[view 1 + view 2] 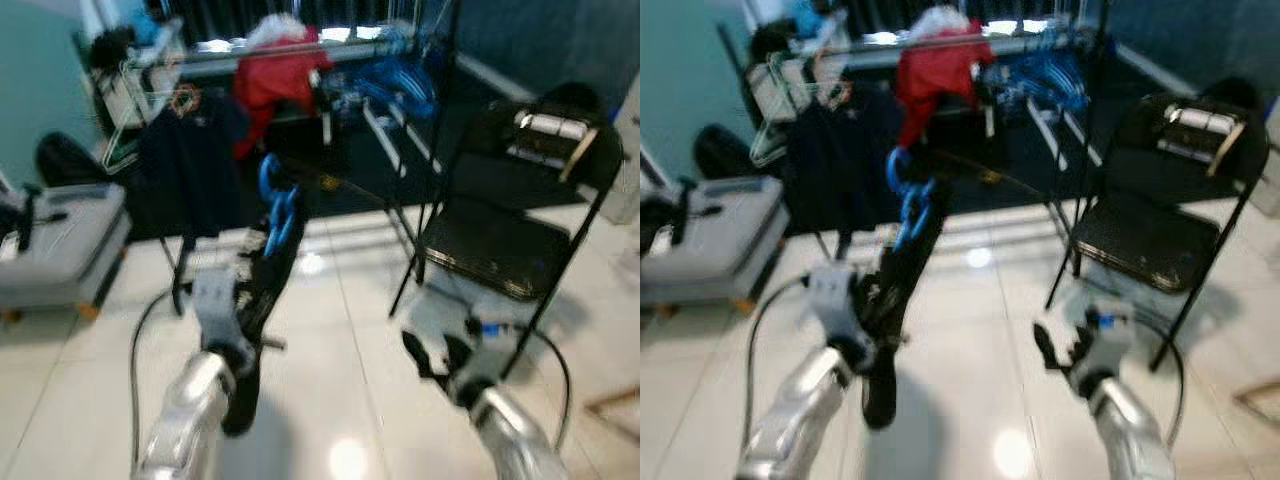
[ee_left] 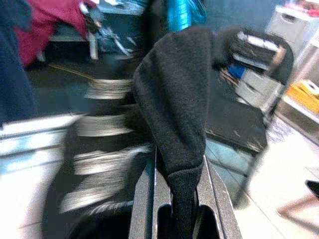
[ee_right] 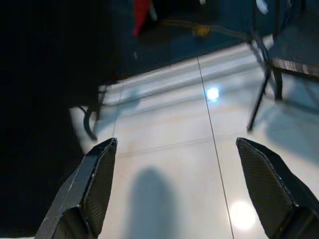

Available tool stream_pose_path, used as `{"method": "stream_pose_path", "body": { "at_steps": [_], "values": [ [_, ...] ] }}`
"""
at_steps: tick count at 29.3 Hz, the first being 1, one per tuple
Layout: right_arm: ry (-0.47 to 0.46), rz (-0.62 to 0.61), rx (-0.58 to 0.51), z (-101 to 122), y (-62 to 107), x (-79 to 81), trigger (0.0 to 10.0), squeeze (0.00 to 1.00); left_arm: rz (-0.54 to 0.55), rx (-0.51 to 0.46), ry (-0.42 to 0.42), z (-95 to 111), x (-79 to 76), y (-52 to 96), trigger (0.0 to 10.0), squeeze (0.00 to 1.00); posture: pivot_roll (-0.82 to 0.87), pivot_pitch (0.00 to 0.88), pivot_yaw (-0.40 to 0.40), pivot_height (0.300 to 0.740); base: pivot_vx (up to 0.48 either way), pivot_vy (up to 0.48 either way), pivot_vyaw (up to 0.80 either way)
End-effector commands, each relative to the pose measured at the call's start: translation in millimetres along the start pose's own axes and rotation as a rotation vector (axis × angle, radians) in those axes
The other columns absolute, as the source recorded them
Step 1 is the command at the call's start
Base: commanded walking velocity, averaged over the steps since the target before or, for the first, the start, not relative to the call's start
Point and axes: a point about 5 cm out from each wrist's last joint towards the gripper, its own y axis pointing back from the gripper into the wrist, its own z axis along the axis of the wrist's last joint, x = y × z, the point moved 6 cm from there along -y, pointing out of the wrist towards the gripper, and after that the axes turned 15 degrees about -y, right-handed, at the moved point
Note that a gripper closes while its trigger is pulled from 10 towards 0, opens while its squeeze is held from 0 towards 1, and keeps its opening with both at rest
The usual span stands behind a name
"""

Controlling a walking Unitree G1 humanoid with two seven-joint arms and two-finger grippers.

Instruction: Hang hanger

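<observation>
While our left gripper (image 1: 262, 285) pinches the black garment (image 2: 179, 109), its blue hanger (image 1: 277, 212) stands near upright, hook topmost, above floor tiles (image 1: 340, 390); right gripper (image 3: 174, 184) spread wide.

blue plastic hanger (image 1: 276, 208) | wore a black cloth garment (image 2: 174, 119) that drooped down | was held up, tilted, above the white floor | hook pointed up toward the clothes rack

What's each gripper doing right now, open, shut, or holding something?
Left gripper: shut on a black garment draped on a blue hanger, held up.
Right gripper: open, fingers wide apart over the tiled floor.
</observation>
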Motion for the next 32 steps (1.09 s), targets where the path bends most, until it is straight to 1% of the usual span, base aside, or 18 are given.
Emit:
{"method": "stream_pose_path", "body": {
  "at_steps": [1,2,3,5,9,12,17,18,19,21,23,24,27,32],
  "values": [
    [-0.019,0.022,0.021,-10.4,-2.2,8.9,10.0,0.00,0.053,0.004,0.007,-0.4,12.0,1.8,10.0,0.00,-0.15,0.000,0.089,0.731,0.480,0.000,0.00],
    [-0.020,0.027,0.018,-10.2,-2.7,9.8,10.0,0.00,0.064,0.002,0.010,1.8,11.4,-2.1,10.0,0.00,-0.15,0.000,0.091,0.731,0.480,0.000,0.00],
    [-0.020,0.032,0.016,-10.4,-3.4,11.3,10.0,0.00,0.088,0.020,0.007,2.1,10.3,-10.6,10.0,0.00,-0.15,0.000,0.092,0.731,0.480,0.000,0.00],
    [-0.020,0.032,0.016,-10.4,-3.4,11.3,10.0,0.00,0.088,0.020,0.007,2.1,10.3,-10.6,10.0,0.00,-0.15,0.000,0.092,0.731,0.480,0.000,0.00],
    [-0.022,0.034,0.014,-10.1,-4.2,11.8,10.0,0.00,0.118,0.036,0.022,1.5,10.2,-19.5,10.0,0.00,-0.16,0.000,0.096,0.731,0.480,0.000,0.00],
    [-0.023,0.032,0.010,-9.1,-4.5,10.9,10.0,0.00,0.108,0.040,0.020,2.1,3.7,-24.6,10.0,0.00,-0.17,0.000,0.104,0.731,0.480,0.000,0.00],
    [-0.024,0.031,0.010,-9.0,-4.5,10.5,10.0,0.00,0.097,0.038,0.015,2.8,0.6,-25.8,10.0,0.00,-0.17,0.000,0.104,0.731,0.480,0.000,0.00],
    [-0.025,0.030,0.010,-9.0,-4.7,10.1,10.0,0.00,0.085,0.038,0.018,3.1,-3.7,-27.2,10.0,0.00,-0.17,0.000,0.103,0.731,0.480,0.000,0.00],
    [-0.025,0.030,0.010,-9.0,-4.7,10.1,10.0,0.00,0.085,0.038,0.018,3.1,-3.7,-27.2,10.0,0.00,-0.17,0.000,0.103,0.731,0.480,0.000,0.00],
    [-0.026,0.031,0.012,-9.0,-5.2,9.9,10.0,0.00,0.069,0.046,0.015,2.1,-13.7,-30.8,10.0,0.00,-0.17,0.000,0.101,0.731,0.480,0.000,0.00],
    [-0.026,0.031,0.012,-9.0,-5.2,9.9,10.0,0.00,0.069,0.046,0.015,2.1,-13.7,-30.8,10.0,0.00,-0.17,0.000,0.101,0.731,0.480,0.000,0.00],
    [-0.027,0.032,0.013,-9.0,-5.5,10.1,10.0,0.00,0.065,0.048,0.016,2.1,-17.3,-32.5,10.0,0.00,-0.17,0.000,0.101,0.731,0.480,0.000,0.00],
    [-0.028,0.034,0.014,-9.4,-6.0,11.1,10.0,0.00,0.064,0.054,0.009,2.2,-20.7,-36.1,10.0,0.00,-0.18,0.000,0.103,0.731,0.480,0.000,0.00],
    [-0.029,0.037,0.012,-9.5,-6.3,12.0,10.0,0.00,0.067,0.060,0.001,1.1,-20.6,-37.5,10.0,0.00,-0.18,0.000,0.105,0.731,0.480,0.000,0.00]
  ]
}}
